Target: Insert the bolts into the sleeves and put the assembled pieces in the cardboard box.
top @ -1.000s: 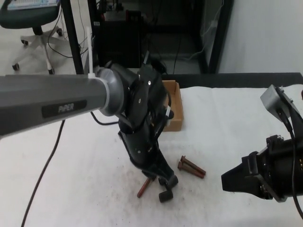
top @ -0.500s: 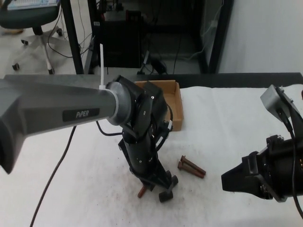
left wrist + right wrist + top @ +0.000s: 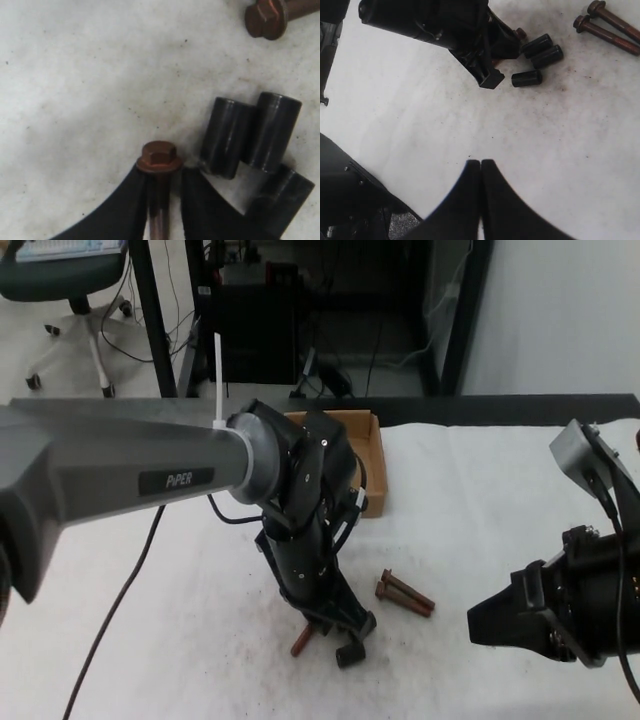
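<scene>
My left gripper (image 3: 161, 175) is down on the white cloth, its fingers (image 3: 122, 212) closed around the shaft of a brown bolt (image 3: 159, 155) whose hex head sticks out past the tips. Three black sleeves (image 3: 225, 137) lie in a loose cluster right beside it; the high view shows one sleeve (image 3: 349, 653) by the left gripper (image 3: 335, 625). Two more bolts (image 3: 405, 593) lie side by side between the arms. The cardboard box (image 3: 372, 455) stands behind the left arm. My right gripper (image 3: 480, 167) hovers shut and empty over bare cloth to the right (image 3: 492, 625).
The white cloth (image 3: 470, 520) covers the bench and carries rusty smudges around the parts. The left arm's long grey link (image 3: 110, 475) crosses the left half of the high view. A black cable (image 3: 110, 600) trails over the cloth on the left.
The left arm swung its wrist and settled lower over the single bolt, and its fingers closed in around the shaft. The right arm has stayed put.
</scene>
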{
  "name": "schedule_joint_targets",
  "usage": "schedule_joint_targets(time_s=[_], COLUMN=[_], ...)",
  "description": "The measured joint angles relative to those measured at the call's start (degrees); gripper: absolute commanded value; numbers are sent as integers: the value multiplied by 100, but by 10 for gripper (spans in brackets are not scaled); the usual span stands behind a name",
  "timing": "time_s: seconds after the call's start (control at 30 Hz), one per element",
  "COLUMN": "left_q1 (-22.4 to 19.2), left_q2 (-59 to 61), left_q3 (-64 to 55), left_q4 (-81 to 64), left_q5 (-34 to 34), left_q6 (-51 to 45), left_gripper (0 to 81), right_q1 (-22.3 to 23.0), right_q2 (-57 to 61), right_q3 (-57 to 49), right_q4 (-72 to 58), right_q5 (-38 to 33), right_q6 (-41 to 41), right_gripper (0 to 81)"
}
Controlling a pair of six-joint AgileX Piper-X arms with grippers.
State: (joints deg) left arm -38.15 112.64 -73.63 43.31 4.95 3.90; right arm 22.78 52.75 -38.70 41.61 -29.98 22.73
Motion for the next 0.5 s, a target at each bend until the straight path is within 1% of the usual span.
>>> schedule_joint_targets(time_s=[0.07,0.1,0.13,0.2,0.23,0.37,0.5], left_q1=[0,0,0,0,0,11,35], left_q2=[15,14,30,30,30,30,-93], left_q3=[-18,-15,-31,-31,-31,-45,-34], left_q4=[3,3,3,3,3,18,208], left_q5=[0,0,0,0,0,0,-104], left_q6=[0,0,0,0,0,31,145], left_gripper=[224,208,166,37,1,2,2], right_q1=[0,0,0,0,0,0,0], right_q2=[0,0,0,0,0,0,0], right_q3=[0,0,0,0,0,0,7], right_q4=[0,0,0,0,0,0,-151], right_q5=[0,0,0,0,0,-14,-334], right_q6=[0,0,0,0,0,-37,-496], right_gripper=[3,3,3,3,3,3,3])
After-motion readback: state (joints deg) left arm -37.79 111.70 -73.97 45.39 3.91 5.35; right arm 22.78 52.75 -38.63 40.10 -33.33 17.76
